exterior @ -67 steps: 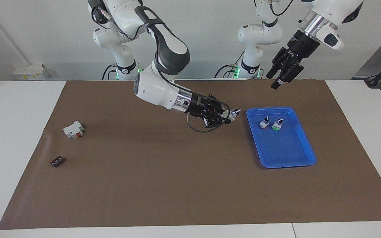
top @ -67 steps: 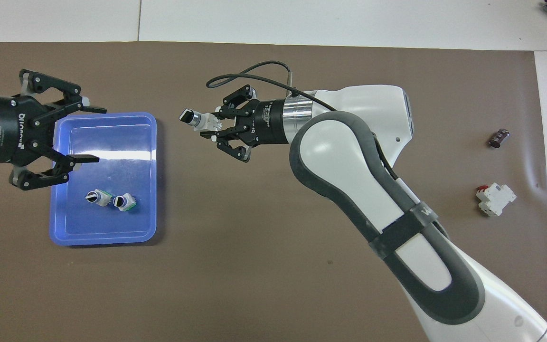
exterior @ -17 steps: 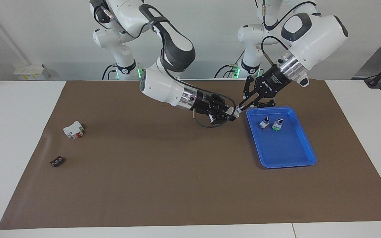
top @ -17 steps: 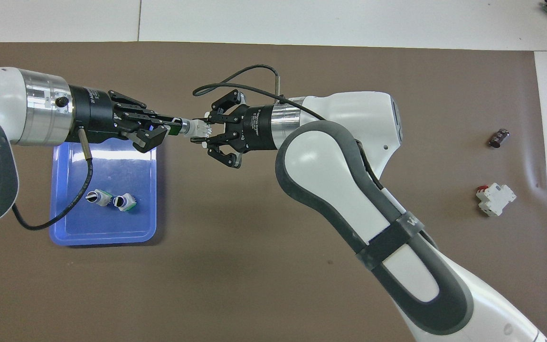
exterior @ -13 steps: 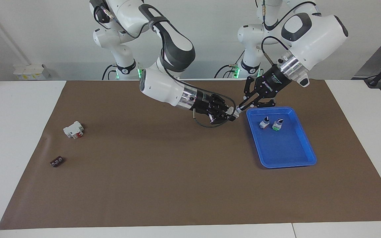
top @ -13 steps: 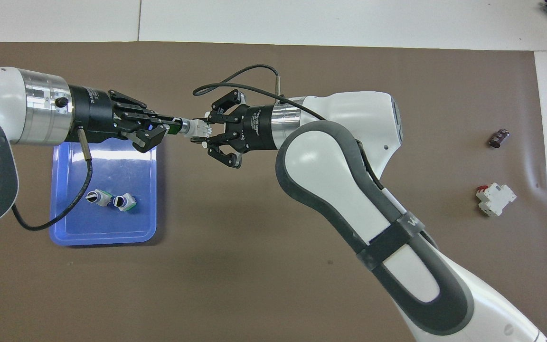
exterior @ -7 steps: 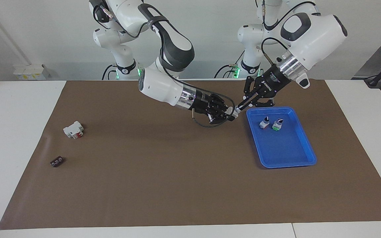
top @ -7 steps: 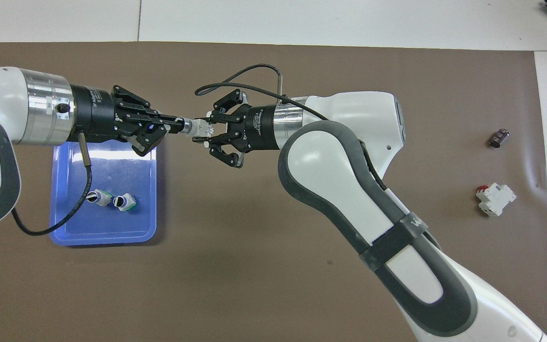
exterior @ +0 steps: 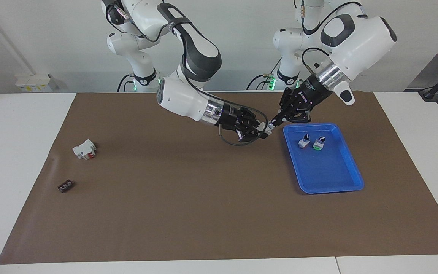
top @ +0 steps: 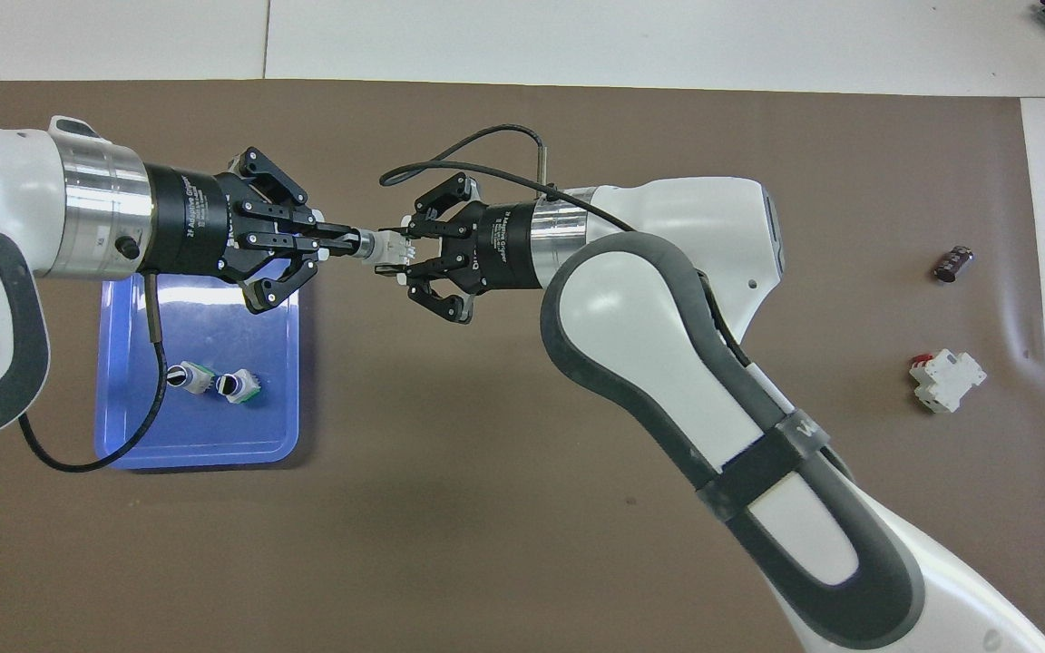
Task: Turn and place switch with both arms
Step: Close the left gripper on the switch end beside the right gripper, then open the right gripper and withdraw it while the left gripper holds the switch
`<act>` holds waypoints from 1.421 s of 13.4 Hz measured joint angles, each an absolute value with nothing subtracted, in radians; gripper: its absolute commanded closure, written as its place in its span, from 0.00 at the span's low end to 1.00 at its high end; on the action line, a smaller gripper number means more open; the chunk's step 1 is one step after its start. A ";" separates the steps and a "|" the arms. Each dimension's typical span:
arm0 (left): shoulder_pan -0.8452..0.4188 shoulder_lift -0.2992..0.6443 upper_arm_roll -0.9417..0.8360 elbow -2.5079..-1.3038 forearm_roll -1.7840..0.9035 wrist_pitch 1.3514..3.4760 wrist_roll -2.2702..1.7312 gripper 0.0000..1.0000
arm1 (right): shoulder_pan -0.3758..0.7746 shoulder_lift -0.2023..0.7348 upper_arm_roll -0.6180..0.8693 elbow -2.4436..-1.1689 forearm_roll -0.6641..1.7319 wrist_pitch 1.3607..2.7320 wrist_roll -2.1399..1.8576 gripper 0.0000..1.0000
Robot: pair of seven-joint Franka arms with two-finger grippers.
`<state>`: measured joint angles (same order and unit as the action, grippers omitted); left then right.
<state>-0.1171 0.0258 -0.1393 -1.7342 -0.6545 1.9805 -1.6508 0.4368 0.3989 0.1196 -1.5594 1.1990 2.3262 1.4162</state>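
Note:
The switch (exterior: 268,129) hangs in the air over the brown mat, beside the blue tray's corner. My right gripper (exterior: 261,131) is shut on its white-grey body. My left gripper (exterior: 274,122) is shut on its small black knob end. In the overhead view the switch (top: 377,245) lies level between the right gripper (top: 398,249) and the left gripper (top: 341,241), silver collar toward the left gripper. The knob is hidden between the left fingers. The green end is hidden in the right gripper.
The blue tray (exterior: 329,179) (top: 205,440) holds two more switches (exterior: 303,141) (exterior: 318,143). Toward the right arm's end of the mat lie a white block with a red part (exterior: 84,149) (top: 945,381) and a tiny black component (exterior: 65,186) (top: 952,263).
The left gripper came down from above the tray and shut on the switch's knob. Over the last second its wrist has rolled about its own axis, still gripping. The right gripper keeps holding the body.

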 measured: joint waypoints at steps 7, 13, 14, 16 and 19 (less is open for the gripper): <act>-0.126 0.024 -0.150 -1.734 -0.590 1.978 -1.182 1.00 | 0.437 0.393 0.119 -1.578 1.199 2.319 1.400 1.00; -0.127 0.014 -0.159 -1.754 -0.546 1.969 -0.765 1.00 | 0.441 0.392 0.122 -1.596 1.198 2.307 1.392 1.00; -0.127 0.010 -0.159 -1.760 -0.545 1.969 -0.717 1.00 | 0.442 0.392 0.122 -1.598 1.198 2.304 1.389 1.00; -0.127 0.004 -0.159 -1.769 -0.545 1.970 -0.630 1.00 | 0.443 0.392 0.122 -1.601 1.198 2.302 1.386 1.00; -0.126 -0.008 -0.158 -1.787 -0.544 1.970 -0.487 1.00 | 0.445 0.392 0.124 -1.607 1.198 2.297 1.385 1.00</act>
<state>-0.1260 -0.0079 -0.1577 -1.7874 -0.5443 1.9698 -0.4865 0.4450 0.3922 0.1241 -1.6066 1.1980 2.2967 1.3854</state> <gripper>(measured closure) 0.899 0.674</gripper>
